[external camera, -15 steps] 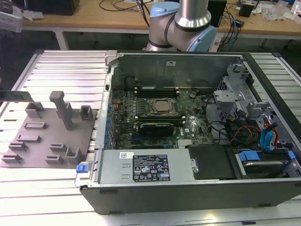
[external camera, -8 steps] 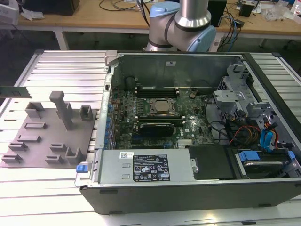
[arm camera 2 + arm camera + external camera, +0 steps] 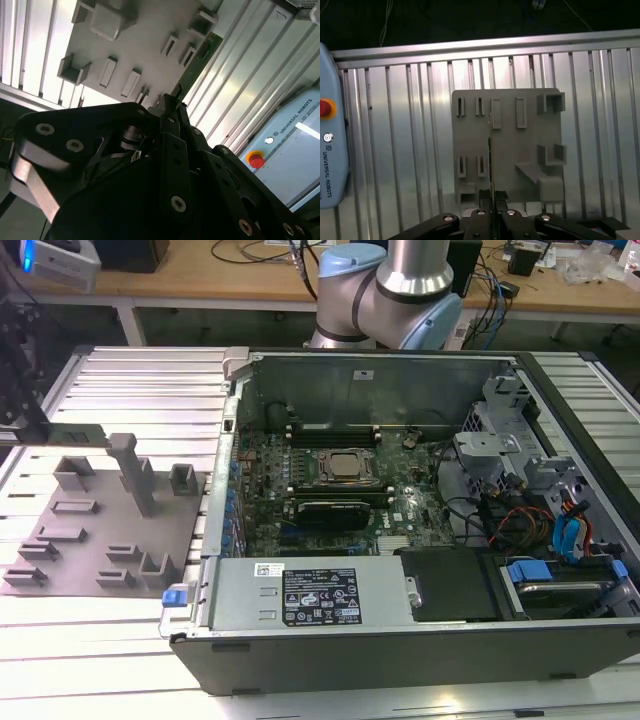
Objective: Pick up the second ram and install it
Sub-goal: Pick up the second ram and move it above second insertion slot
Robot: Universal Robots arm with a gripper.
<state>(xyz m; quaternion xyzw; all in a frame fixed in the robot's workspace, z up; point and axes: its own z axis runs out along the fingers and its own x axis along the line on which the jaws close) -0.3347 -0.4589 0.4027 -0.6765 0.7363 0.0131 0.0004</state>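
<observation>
In the exterior view the gripper (image 3: 30, 425) is a dark shape cut off by the frame edge at nine o'clock, and it hides one end of the second ram (image 3: 78, 430). The arm (image 3: 400, 285) is cropped at twelve o'clock. In the first wrist view the second ram stands edge-on, so its chips cannot be made out, and its clamped end is buried between the fingers (image 3: 484, 202).

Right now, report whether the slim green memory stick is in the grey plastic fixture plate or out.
Out: the gripper, shut on the green memory stick, holds it above the grey fixture plate.
</observation>
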